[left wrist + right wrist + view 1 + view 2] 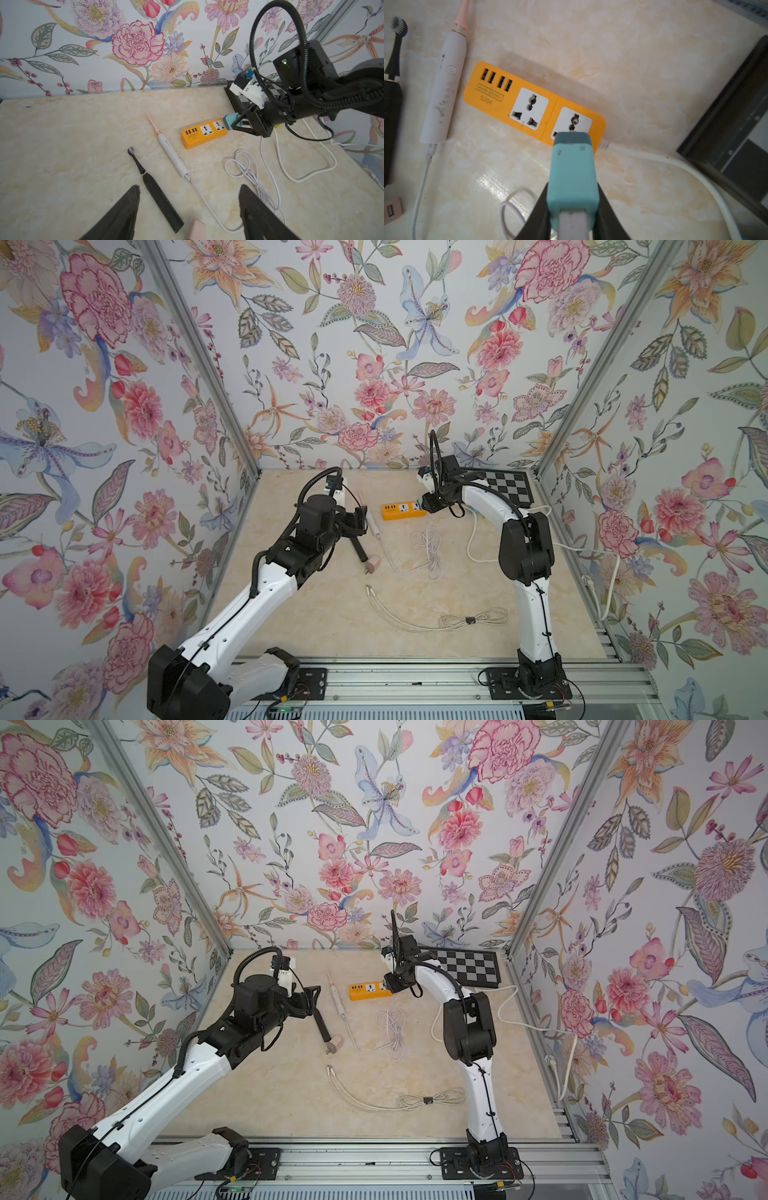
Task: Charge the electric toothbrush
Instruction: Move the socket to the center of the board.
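A white electric toothbrush (172,154) with a pink head lies on the marble table, a white cable (207,205) plugged into its base. Beside it lies a black toothbrush (160,199). My left gripper (189,187) hangs open above the black handle's end and a pink adapter (197,229), holding nothing. My right gripper (573,185) is shut on a teal charger adapter (572,172). The adapter's front end sits at the cord-side socket of the orange power strip (496,97). Whether its prongs are in, I cannot tell. In both top views the strip (401,511) (368,990) lies at the table's middle back.
A black checkerboard panel (507,485) lies at the back right corner. A second bundled white cable (457,620) rests near the front. The strip's thick white cord (478,547) loops past the right arm. Floral walls close in three sides.
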Action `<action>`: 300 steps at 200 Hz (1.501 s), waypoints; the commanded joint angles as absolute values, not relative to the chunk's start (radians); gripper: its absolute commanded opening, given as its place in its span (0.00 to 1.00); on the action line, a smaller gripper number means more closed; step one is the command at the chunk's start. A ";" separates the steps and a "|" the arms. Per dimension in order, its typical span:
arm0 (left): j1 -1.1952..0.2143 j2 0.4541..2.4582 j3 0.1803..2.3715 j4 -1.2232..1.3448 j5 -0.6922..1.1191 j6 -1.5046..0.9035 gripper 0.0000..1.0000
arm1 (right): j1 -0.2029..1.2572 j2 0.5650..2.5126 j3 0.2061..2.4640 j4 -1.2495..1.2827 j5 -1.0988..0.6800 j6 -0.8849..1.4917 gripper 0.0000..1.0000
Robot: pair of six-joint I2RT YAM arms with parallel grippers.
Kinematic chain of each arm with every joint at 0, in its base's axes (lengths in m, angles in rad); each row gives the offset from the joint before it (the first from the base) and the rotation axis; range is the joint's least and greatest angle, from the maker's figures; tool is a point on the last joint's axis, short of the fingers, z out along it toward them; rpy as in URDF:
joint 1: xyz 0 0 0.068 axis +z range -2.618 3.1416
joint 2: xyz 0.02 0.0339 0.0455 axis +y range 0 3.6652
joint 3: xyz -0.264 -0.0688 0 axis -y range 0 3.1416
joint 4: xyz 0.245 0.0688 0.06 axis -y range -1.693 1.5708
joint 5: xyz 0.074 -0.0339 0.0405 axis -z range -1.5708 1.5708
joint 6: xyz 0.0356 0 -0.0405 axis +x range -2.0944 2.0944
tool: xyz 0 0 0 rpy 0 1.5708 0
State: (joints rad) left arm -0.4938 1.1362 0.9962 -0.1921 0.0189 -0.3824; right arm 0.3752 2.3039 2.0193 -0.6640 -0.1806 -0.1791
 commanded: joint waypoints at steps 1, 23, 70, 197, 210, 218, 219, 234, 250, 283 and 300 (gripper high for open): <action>-0.495 1.082 0.966 -0.284 0.072 -0.206 0.77 | 0.358 2.361 2.167 -0.709 -0.169 -0.237 0.07; -0.495 1.068 0.933 -0.294 0.051 -0.160 0.79 | 0.353 2.463 2.292 -0.721 -0.166 -0.241 0.07; -0.496 1.100 0.913 -0.292 0.035 -0.108 0.82 | 0.362 2.537 2.349 -0.795 -0.175 -0.297 0.02; -0.490 1.093 0.888 -0.287 0.025 -0.097 0.86 | 0.487 2.200 1.979 -0.906 -0.002 -0.507 0.05; -0.486 1.095 0.887 -0.288 0.032 -0.094 0.87 | 0.511 2.176 1.972 -0.914 0.040 -0.558 0.09; -0.485 1.098 0.887 -0.290 0.032 -0.094 0.87 | 0.528 2.163 1.964 -0.925 0.054 -0.608 0.11; -0.485 1.098 0.887 -0.290 0.032 -0.094 0.87 | 0.531 2.162 1.962 -0.927 0.055 -0.614 0.11; -0.482 1.097 0.884 -0.291 0.031 -0.092 0.87 | 0.572 2.138 1.925 -0.948 0.094 -0.734 0.12; -0.479 1.095 0.879 -0.290 0.032 -0.092 0.88 | 0.602 2.126 1.885 -0.955 0.132 -0.836 0.13; -0.475 1.095 0.874 -0.290 0.031 -0.089 0.88 | 0.592 2.171 1.927 -1.004 0.155 -0.941 0.14; -0.474 1.097 0.870 -0.290 0.031 -0.089 0.88 | 0.592 2.201 1.969 -1.041 0.135 -0.972 0.15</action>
State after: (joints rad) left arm -0.4843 1.0996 0.8864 -0.2783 0.0410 -0.1108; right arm 0.6136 2.1609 1.9137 -0.9527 0.1177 -0.8478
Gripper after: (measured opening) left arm 0.880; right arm 0.293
